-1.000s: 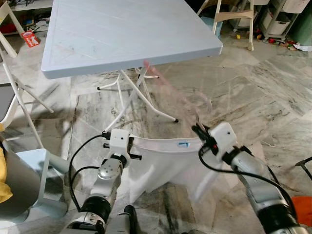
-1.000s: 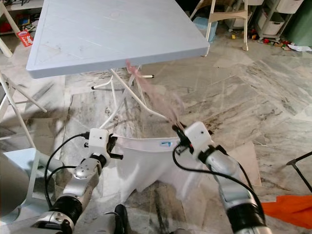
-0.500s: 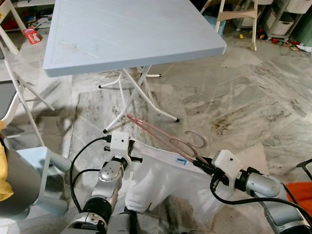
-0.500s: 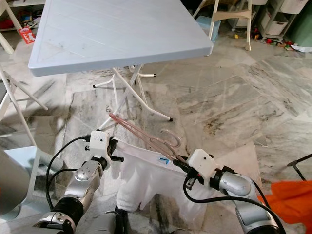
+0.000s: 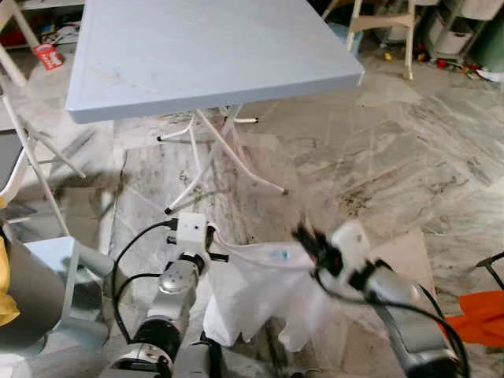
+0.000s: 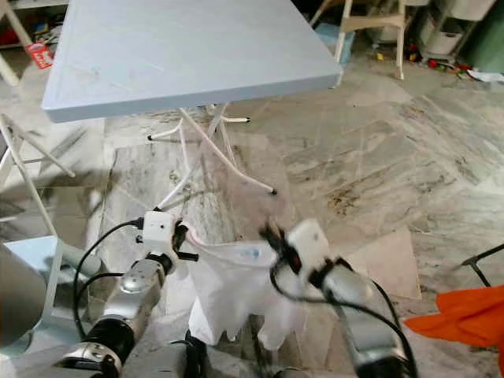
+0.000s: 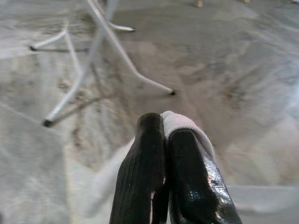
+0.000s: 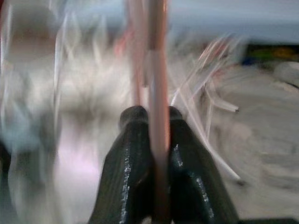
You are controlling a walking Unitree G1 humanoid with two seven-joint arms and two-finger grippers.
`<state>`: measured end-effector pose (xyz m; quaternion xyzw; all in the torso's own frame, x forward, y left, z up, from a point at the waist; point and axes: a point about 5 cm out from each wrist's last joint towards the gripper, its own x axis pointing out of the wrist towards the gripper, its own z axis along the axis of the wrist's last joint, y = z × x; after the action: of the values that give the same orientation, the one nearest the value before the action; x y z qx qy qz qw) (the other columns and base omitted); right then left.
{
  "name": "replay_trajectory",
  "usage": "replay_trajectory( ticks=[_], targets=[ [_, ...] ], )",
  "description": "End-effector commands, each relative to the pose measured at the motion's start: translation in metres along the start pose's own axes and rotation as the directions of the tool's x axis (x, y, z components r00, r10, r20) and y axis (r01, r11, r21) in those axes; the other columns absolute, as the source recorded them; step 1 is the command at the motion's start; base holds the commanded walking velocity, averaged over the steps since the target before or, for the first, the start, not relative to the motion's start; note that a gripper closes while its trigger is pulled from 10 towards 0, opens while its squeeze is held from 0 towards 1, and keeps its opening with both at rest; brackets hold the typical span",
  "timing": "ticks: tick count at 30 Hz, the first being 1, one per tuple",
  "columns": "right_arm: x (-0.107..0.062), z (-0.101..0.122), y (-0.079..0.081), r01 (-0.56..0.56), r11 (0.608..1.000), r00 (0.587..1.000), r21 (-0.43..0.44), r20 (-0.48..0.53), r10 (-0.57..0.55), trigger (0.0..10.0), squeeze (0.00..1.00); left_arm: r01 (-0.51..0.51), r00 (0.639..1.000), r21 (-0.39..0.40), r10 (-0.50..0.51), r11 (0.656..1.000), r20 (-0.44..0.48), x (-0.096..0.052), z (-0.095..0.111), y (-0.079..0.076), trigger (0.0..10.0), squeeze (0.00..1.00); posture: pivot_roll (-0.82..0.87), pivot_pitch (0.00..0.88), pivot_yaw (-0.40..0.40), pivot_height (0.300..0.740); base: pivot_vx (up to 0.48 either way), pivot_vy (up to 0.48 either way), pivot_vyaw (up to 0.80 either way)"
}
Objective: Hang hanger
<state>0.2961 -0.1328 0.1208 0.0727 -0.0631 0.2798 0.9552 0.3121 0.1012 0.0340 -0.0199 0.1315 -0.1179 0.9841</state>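
A white garment (image 5: 260,287) hangs low over the marble floor between my two arms. My left gripper (image 7: 164,123) is shut on its upper edge (image 7: 187,126), at the left end of the cloth (image 5: 214,252). My right gripper (image 8: 152,114) is shut on a thin pink hanger (image 8: 159,70), whose bars run up from between the fingers. In the eye views the right gripper (image 5: 307,235) is blurred by motion and sits at the garment's top right edge. The hanger's hook is too blurred to make out.
A pale blue folding table (image 5: 213,55) on white crossed legs (image 5: 228,153) stands just ahead. A white chair frame (image 5: 27,157) and a grey seat (image 5: 31,307) are at the left. An orange cloth (image 5: 476,315) lies on the floor at the right.
My right gripper has swung the hanger left, towards the left gripper, and is blurred. The garment's top edge has shortened and the cloth bunches narrower. My left gripper has held its place.
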Motion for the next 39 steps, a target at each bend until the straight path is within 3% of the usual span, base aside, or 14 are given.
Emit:
replay_trajectory(
  ticks=[1, 8, 10, 14, 18, 22, 25, 27, 32, 33, 34, 35, 36, 39],
  targets=[
    [0.008, 0.023, -0.001, 0.065, 0.984, 0.987, 0.163, 0.137, -0.088, 10.0, 0.0, 0.024, 0.999, 0.005, -0.024, 1.0, -0.026, -0.003, -0.007, -0.005, 0.0, 0.0, -0.06, 0.186, -0.018, 0.74, 0.0, 0.0, 0.0],
    [0.026, 0.04, -0.015, 0.296, 0.894, 0.887, 0.336, 0.249, -0.388, 10.0, 0.0, 0.057, 0.997, -0.002, -0.057, 0.998, -0.044, -0.004, -0.012, -0.012, 0.0, 0.0, -0.06, 0.188, -0.023, 0.74, 0.0, 0.0, 0.0],
    [0.034, 0.047, -0.017, 0.322, 0.881, 0.866, 0.346, 0.268, -0.422, 10.0, 0.0, 0.065, 0.997, -0.002, -0.065, 0.998, -0.048, -0.004, -0.013, -0.014, 0.0, 0.0, -0.06, 0.188, -0.023, 0.74, 0.0, 0.0, 0.0],
    [0.038, 0.052, -0.016, 0.305, 0.89, 0.881, 0.339, 0.255, -0.399, 10.0, 0.0, 0.068, 0.997, -0.006, -0.068, 0.998, -0.048, -0.005, -0.014, -0.016, 0.0, 0.0, -0.06, 0.186, -0.025, 0.74, 0.0, 0.0, 0.0],
    [0.033, 0.039, -0.015, 0.305, 0.943, 0.927, 0.134, 0.188, -0.326, 10.0, 0.0, 0.058, 0.998, -0.008, -0.058, 0.998, -0.016, -0.003, -0.007, -0.013, 0.0, 0.0, -0.06, 0.185, -0.026, 0.74, 0.0, 0.0, 0.0],
    [0.011, 0.016, -0.028, 0.358, 0.933, 0.932, -0.013, 0.065, -0.357, 10.0, 0.0, 0.051, 0.995, -0.008, -0.05, 0.999, 0.082, 0.0, 0.018, -0.006, 0.0, 0.0, -0.05, 0.186, -0.024, 0.74, 0.0, 0.0, 0.0],
    [-0.015, -0.013, -0.041, 0.43, 0.899, 0.888, -0.078, -0.144, -0.437, 10.0, 0.0, 0.031, 0.986, 0.003, -0.031, 1.0, 0.163, -0.001, 0.039, 0.004, 0.0, 0.0, -0.05, 0.184, -0.018, 0.74, 0.0, 0.0, 0.0],
    [-0.024, -0.019, -0.043, 0.435, 0.897, 0.879, -0.078, -0.179, -0.442, 10.0, 0.0, 0.01, 0.982, 0.001, -0.01, 1.0, 0.188, -0.004, 0.046, 0.01, 0.0, 0.0, -0.05, 0.184, -0.018, 0.74, 0.0, 0.0, 0.0],
    [-0.05, -0.033, -0.05, 0.482, 0.844, 0.805, -0.237, -0.261, -0.533, 10.0, 0.0, -0.068, 0.956, 0.022, 0.059, 0.997, 0.286, -0.02, 0.065, 0.025, 0.0, 0.0, -0.05, 0.18, -0.004, 0.74, 0.0, 0.0, 0.0],
    [-0.054, -0.035, -0.05, 0.48, 0.845, 0.804, -0.235, -0.267, -0.531, 10.0, 0.0, -0.078, 0.955, 0.013, 0.071, 0.997, 0.287, -0.024, 0.065, 0.026, 0.9, 0.0, -0.04, 0.178, 0.003, 0.74, 0.0, 0.0, 0.0],
    [-0.057, -0.036, -0.049, 0.477, 0.847, 0.805, -0.236, -0.27, -0.529, 10.0, 0.0, -0.094, 0.955, 0.017, 0.085, 0.995, 0.286, -0.028, 0.064, 0.028, 4.2, 0.0, -0.04, 0.178, 0.003, 0.74, 0.0, 0.0, 0.0],
    [-0.06, -0.037, -0.048, 0.474, 0.85, 0.805, -0.233, -0.278, -0.525, 10.0, 0.0, -0.105, 0.955, 0.03, 0.093, 0.994, 0.282, -0.032, 0.062, 0.03, 8.4, 0.0, -0.04, 0.177, 0.007, 0.74, 0.0, 0.0, 0.0],
    [-0.063, -0.038, -0.045, 0.464, 0.859, 0.811, -0.218, -0.285, -0.51, 10.0, 0.0, -0.103, 0.957, 0.072, 0.079, 0.992, 0.278, -0.041, 0.057, 0.03, 10.0, 0.0, -0.04, 0.177, 0.007, 0.74, 0.0, 0.0, 0.0],
    [-0.064, -0.034, -0.043, 0.438, 0.869, 0.833, -0.233, -0.259, -0.489, 10.0, 0.0, -0.11, 0.962, 0.102, 0.079, 0.989, 0.263, -0.049, 0.05, 0.031, 10.0, 0.0, -0.03, 0.173, 0.01, 0.74, 0.0, 0.0, 0.0]
  ],
)
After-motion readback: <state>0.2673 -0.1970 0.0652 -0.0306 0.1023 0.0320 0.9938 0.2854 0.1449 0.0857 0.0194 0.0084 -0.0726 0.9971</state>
